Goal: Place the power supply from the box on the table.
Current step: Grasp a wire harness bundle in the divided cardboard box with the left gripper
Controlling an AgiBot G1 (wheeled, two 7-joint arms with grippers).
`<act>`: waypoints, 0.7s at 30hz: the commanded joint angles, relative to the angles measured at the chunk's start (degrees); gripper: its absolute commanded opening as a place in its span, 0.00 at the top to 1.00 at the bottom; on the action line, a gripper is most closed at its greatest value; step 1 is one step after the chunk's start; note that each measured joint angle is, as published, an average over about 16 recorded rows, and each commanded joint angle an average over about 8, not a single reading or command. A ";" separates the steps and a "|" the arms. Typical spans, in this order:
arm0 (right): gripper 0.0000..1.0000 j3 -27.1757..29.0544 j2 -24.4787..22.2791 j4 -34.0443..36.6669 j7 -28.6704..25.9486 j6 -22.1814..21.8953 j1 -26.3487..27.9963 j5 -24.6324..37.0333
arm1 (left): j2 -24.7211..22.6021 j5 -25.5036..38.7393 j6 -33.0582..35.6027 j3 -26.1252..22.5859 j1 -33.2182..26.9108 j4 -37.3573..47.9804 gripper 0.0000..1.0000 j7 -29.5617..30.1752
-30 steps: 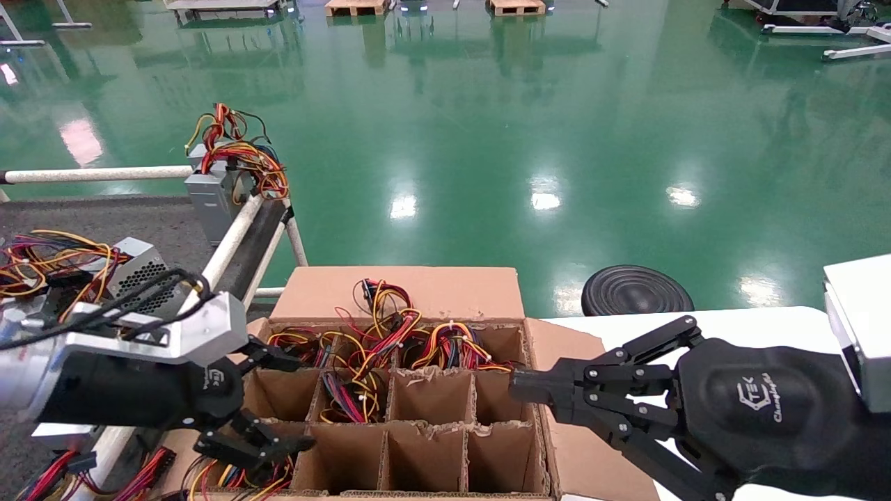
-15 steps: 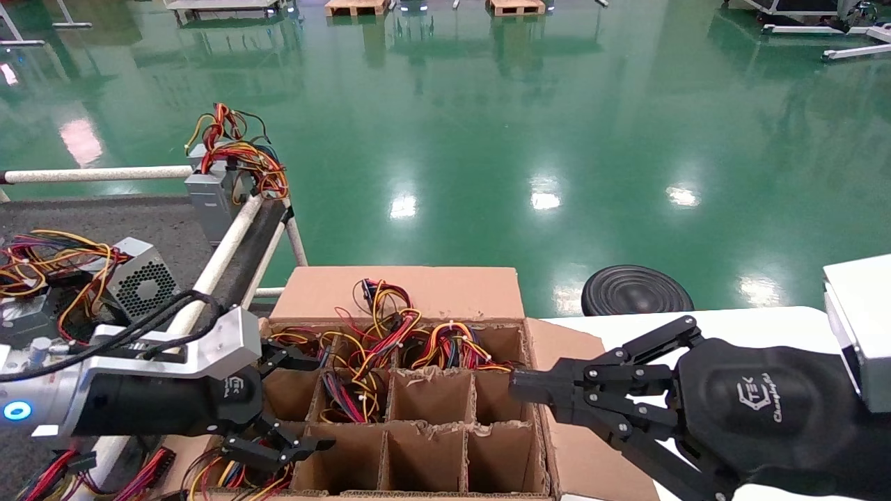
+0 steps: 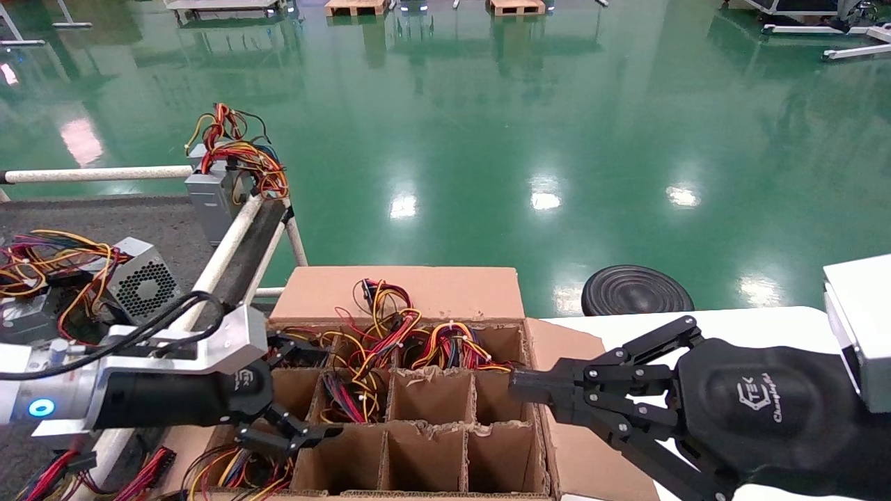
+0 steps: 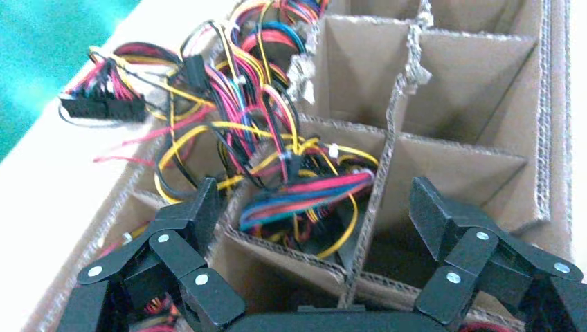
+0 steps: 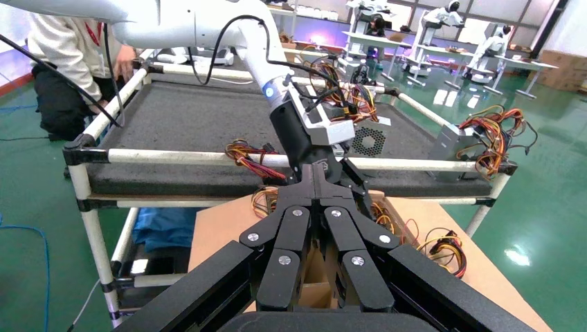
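The brown cardboard box (image 3: 397,291) stands low in the head view, its grid cells open upward. Looped red, yellow and black wires (image 3: 379,337) fill the far cells. The power supply cases under them are hidden. My left gripper (image 3: 319,394) is open and hovers over the left cells. In the left wrist view this left gripper (image 4: 315,211) straddles a cardboard divider, with a wire bundle (image 4: 304,200) just beyond the fingers. My right gripper (image 3: 518,386) is shut at the box's right rim, holding nothing. The dark grey table (image 3: 104,223) lies to the left.
On the table sit a grey case with a round vent grille (image 3: 143,282) and a silver case with wires (image 3: 209,195) at the far corner. White tube rails (image 3: 230,243) edge it. Loose wires (image 3: 230,476) lie by the box's near left. A white tabletop (image 3: 731,323) is right.
My left gripper has moved right from beside the box's left edge to over its left cells, still open. The right arm has not moved.
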State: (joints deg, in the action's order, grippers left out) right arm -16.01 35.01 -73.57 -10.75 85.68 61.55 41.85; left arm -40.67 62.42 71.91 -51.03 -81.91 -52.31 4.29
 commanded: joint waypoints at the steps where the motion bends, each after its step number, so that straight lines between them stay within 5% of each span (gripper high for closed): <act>1: 1.00 0.00 0.00 0.00 0.00 0.00 0.00 0.00 | -0.45 -0.36 0.05 -0.14 -0.23 0.87 0.00 -1.04; 21: 1.00 0.00 0.00 0.00 0.00 0.00 0.00 0.00 | -4.93 -4.75 1.22 -4.08 -2.45 8.00 0.00 -7.96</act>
State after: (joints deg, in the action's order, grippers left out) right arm -16.01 35.01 -73.57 -10.75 85.68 61.55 41.85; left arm -45.62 57.70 73.17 -55.13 -84.36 -44.20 -3.69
